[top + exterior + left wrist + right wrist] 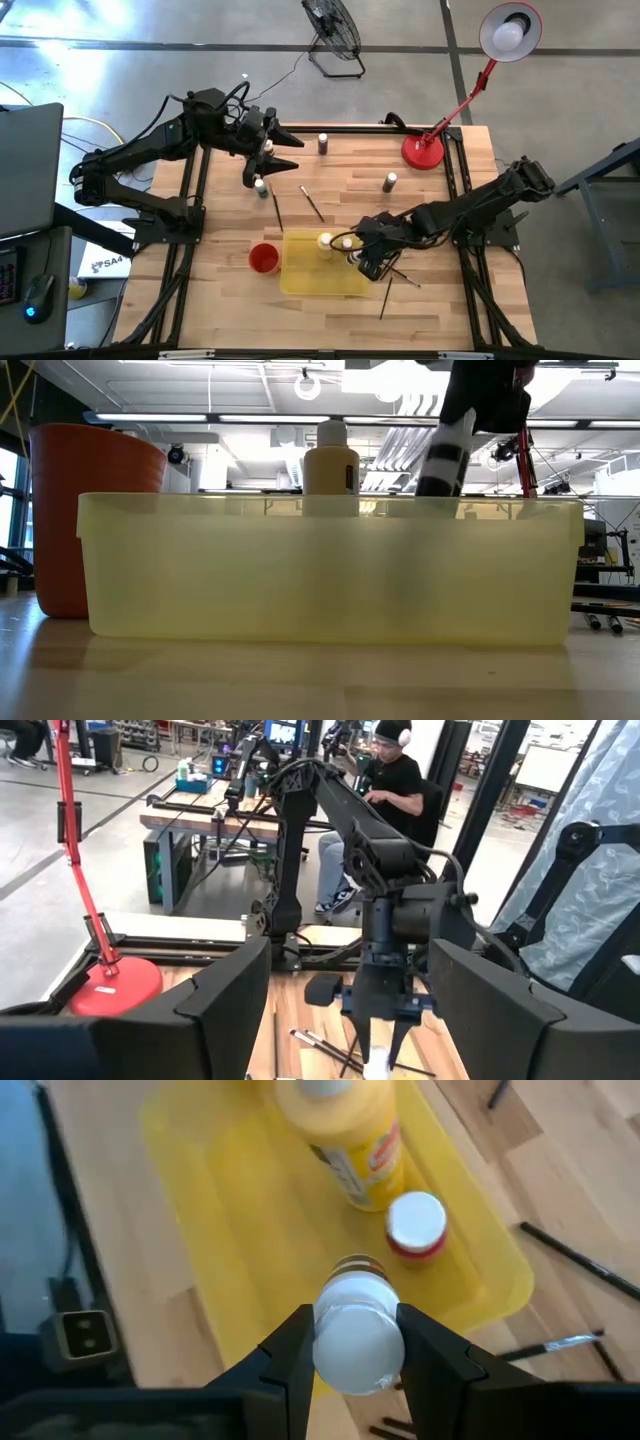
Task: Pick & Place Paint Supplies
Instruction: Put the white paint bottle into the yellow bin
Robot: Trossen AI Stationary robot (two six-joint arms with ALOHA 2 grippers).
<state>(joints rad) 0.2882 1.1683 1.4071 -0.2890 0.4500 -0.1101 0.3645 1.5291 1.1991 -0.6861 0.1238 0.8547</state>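
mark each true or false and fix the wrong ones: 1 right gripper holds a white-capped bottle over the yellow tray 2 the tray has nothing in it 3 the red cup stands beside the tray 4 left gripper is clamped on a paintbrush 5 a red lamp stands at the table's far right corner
1. True: the right gripper is shut on a white-capped bottle above the yellow tray.
2. False: a yellowish bottle and a small bottle stand in it.
3. True: the red cup stands at its left.
4. False: the left gripper is open, holding nothing.
5. True: red lamp.

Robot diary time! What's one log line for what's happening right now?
right end effector: shut on white-capped bottle, over yellow tray | left end effector: open, far table edge | tray: yellow bottle, red bottle
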